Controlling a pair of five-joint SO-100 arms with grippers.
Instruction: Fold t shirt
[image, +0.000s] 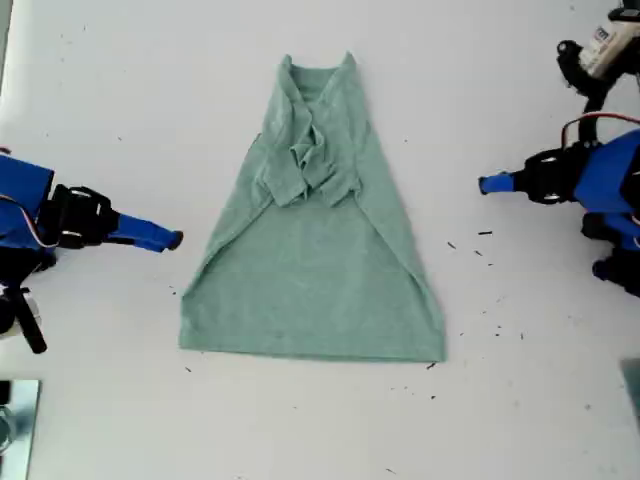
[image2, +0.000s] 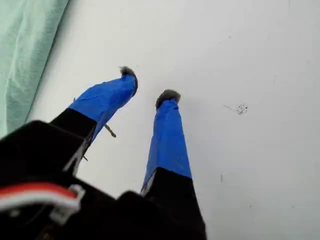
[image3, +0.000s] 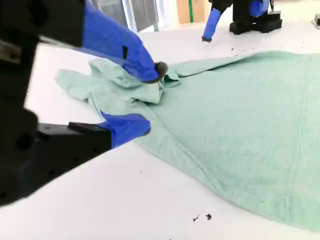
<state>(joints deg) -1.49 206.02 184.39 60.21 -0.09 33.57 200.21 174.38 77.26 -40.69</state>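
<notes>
Well, t shirt (image: 320, 270) lies flat, both sleeves in; table (image: 120, 100) bare round edges.

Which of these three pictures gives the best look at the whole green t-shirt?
The exterior view: it looks straight down on the whole t shirt, with both sleeves folded in over its middle. The second wrist view shows it close but slanted, cut off at the edge. The first wrist view catches only a strip in one corner.

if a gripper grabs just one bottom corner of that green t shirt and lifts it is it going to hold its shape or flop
Likely flop. The t shirt looks like thin knit: its sleeves are bunched in soft wrinkles near the neck, so it would probably drape and trail from one corner. It lies flat on the smooth table, so it may slide and unfold when dragged.
</notes>
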